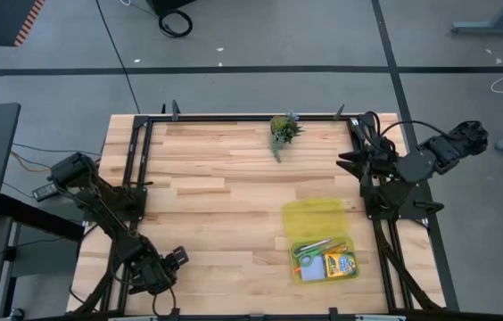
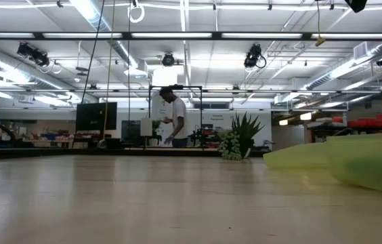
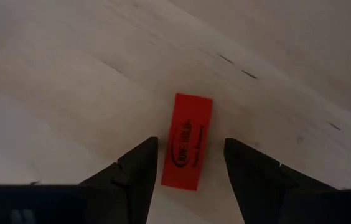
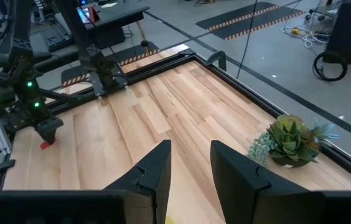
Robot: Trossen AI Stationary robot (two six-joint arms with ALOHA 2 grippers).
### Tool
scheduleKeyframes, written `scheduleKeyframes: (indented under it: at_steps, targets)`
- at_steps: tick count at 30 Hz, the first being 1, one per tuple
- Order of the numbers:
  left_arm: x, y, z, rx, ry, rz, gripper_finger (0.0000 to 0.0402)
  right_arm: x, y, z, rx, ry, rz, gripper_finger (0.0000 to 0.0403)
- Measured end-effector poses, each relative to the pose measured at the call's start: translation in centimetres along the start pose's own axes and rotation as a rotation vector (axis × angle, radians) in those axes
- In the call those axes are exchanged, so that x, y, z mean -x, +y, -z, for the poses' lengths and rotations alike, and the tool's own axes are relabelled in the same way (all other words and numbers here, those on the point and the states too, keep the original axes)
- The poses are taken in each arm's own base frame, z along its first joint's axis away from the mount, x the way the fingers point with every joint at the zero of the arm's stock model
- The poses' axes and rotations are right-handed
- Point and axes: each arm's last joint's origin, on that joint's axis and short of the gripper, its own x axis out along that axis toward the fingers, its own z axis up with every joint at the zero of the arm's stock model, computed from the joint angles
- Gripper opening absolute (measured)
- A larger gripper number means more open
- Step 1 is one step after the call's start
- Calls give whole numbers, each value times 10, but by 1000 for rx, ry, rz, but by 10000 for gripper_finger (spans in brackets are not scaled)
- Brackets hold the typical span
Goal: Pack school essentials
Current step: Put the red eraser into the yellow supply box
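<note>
The left gripper was lowered over the near left corner of the light wooden table, its fingers spread on either side of a small red rectangular eraser lying flat on the wood, ungrasped. The right gripper was parked at the far right side, its fingers parted slightly and empty. A translucent yellow plastic case holding stationery lay at the near right.

From overhead we see the whole surface; our table-level view looks across it, sharing the potted plant.
</note>
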Motion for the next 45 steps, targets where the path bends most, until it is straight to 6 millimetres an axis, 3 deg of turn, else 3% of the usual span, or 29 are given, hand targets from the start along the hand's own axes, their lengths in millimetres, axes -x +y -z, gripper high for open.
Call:
scheduleKeyframes:
  at_steps: [8,22,34,45]
  targets:
    - [-2,-1,2,-43,-11,4,165,-2,-3,-1,-13,2,22,119]
    - [-1,2,0,-34,-18,6,61,-3,-3,-1,-16,7,19,119]
    - [14,21,-26,54,-100,-65,64,-6,1,0,-59,40,-3,119]
    - [38,58,-50,115,-172,-232,63,-24,17,13,-80,149,-12,119]
